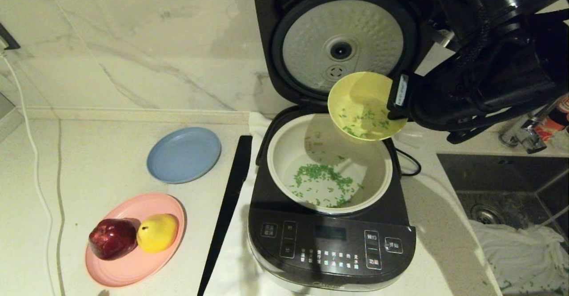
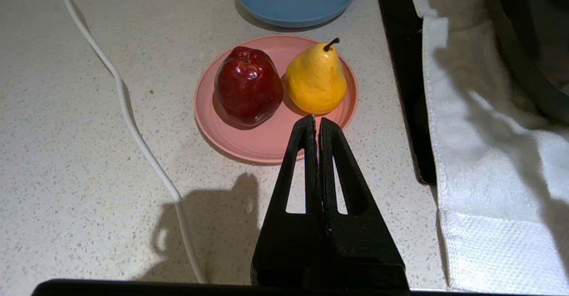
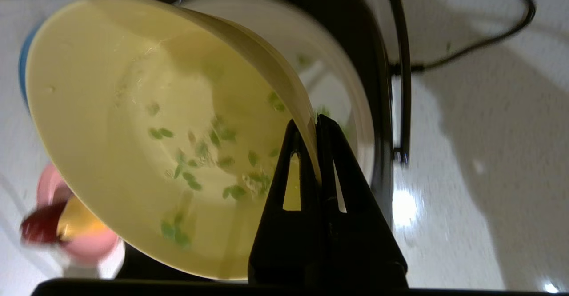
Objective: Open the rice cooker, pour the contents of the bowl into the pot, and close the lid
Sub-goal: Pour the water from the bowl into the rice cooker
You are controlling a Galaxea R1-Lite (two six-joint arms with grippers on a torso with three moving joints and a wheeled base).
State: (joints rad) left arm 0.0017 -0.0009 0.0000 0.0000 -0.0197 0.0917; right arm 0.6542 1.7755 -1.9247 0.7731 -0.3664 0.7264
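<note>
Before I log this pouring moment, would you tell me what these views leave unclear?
- Head view: the rice cooker panel labels are too small to read.
- Head view: the lid is cut off at the top.
- Right wrist view: the green bits are blurred.
- Left wrist view: the left gripper shows only its fingers.

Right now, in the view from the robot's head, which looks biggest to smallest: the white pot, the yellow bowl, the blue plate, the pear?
1. the pot
2. the bowl and the blue plate: look alike, and the bowl is held nearer the camera, so unranked
3. the pear
</note>
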